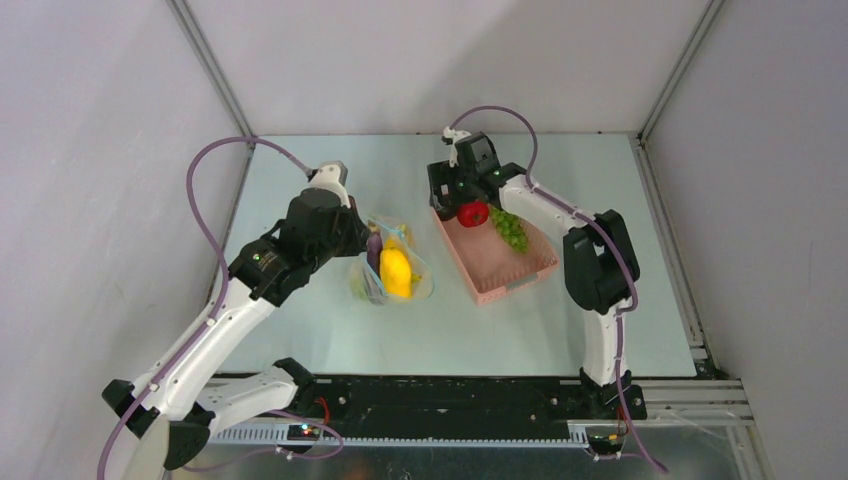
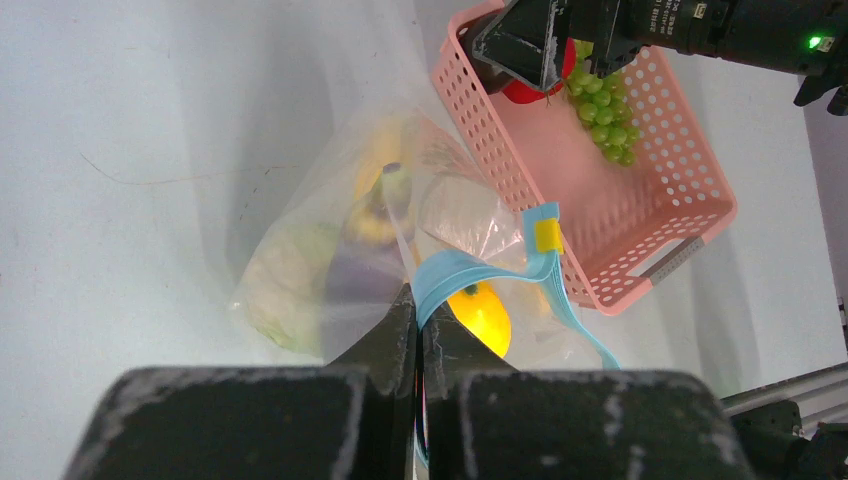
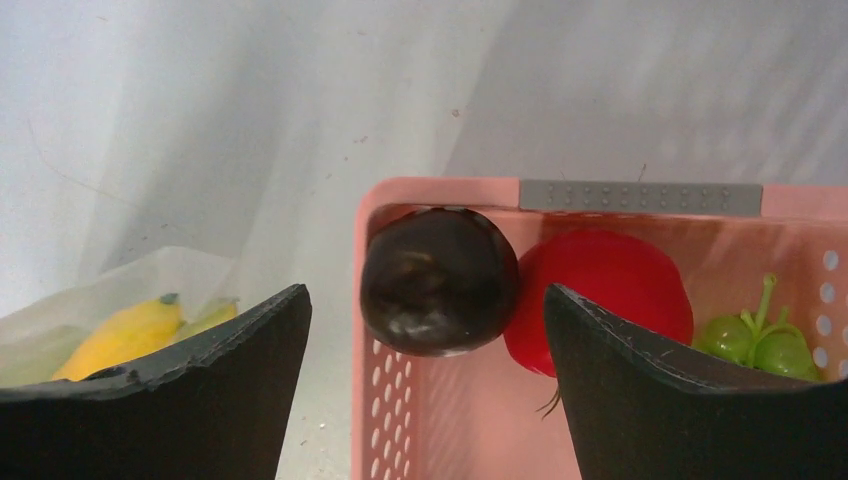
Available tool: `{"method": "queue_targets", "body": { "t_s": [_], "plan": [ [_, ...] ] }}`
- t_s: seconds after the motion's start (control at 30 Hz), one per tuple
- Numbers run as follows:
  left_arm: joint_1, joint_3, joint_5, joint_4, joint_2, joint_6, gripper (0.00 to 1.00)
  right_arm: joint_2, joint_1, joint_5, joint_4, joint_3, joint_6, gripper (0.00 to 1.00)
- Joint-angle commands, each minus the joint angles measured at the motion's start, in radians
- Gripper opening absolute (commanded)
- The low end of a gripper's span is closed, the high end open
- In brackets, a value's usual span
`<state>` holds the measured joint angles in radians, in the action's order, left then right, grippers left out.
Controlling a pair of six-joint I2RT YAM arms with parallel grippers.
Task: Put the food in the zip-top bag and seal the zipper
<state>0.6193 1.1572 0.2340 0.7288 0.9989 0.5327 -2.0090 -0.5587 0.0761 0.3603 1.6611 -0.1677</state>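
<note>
The top view looks down from high behind the near edge over the whole desk (image 1: pixel 330 340). Both close wrist views share the pink basket (image 2: pixel 685 165), upper right in the left one.

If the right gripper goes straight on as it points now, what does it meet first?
Probably the dark round fruit, in the corner of the pink basket, centred ahead of the open right gripper. Depth is unclear.

green grapes (image 3: pixel 765 338) half behind fingers (image 3: pixel 680 400), cabbage (image 2: pixel 285 290) — blurred through bag (image 2: pixel 330 200)
</note>
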Motion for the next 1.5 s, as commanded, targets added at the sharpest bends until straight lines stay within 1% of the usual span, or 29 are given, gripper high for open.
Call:
{"method": "queue_targets", "body": {
  "t_s": [0.0, 0.4, 0.57, 0.67, 0.87, 1.13, 1.23, 1.47],
  "plan": [
    [-0.006, 0.024, 0.005, -0.042, -0.008, 0.003, 0.03, -0.018, 0.009, -0.014, 0.021, 0.047, -0.027, 0.89],
    [-0.006, 0.021, -0.004, -0.045, -0.010, 0.002, 0.03, -0.065, 0.026, -0.004, -0.014, 0.057, -0.082, 0.85],
    [-0.006, 0.019, -0.002, -0.047, -0.014, 0.001, 0.02, -0.090, 0.029, -0.006, 0.001, 0.076, -0.093, 0.84],
    [-0.006, 0.019, -0.001, -0.047, -0.014, 0.001, 0.02, -0.103, 0.027, -0.023, 0.013, 0.076, -0.099, 0.82],
    [-0.006, 0.019, 0.001, -0.048, -0.008, 0.000, 0.02, -0.112, 0.025, -0.075, 0.060, 0.068, -0.070, 0.75],
    [-0.007, 0.020, -0.002, -0.045, 0.004, 0.000, 0.02, -0.139, 0.000, -0.169, 0.137, 0.094, -0.004, 0.75],
    [-0.007, 0.018, -0.003, -0.046, 0.006, 0.000, 0.02, -0.151, -0.004, -0.179, 0.156, 0.097, 0.005, 0.74],
    [-0.007, 0.019, -0.004, -0.046, 0.009, 0.001, 0.02, -0.211, -0.002, -0.208, 0.260, 0.162, 0.010, 0.71]
  ]
}}
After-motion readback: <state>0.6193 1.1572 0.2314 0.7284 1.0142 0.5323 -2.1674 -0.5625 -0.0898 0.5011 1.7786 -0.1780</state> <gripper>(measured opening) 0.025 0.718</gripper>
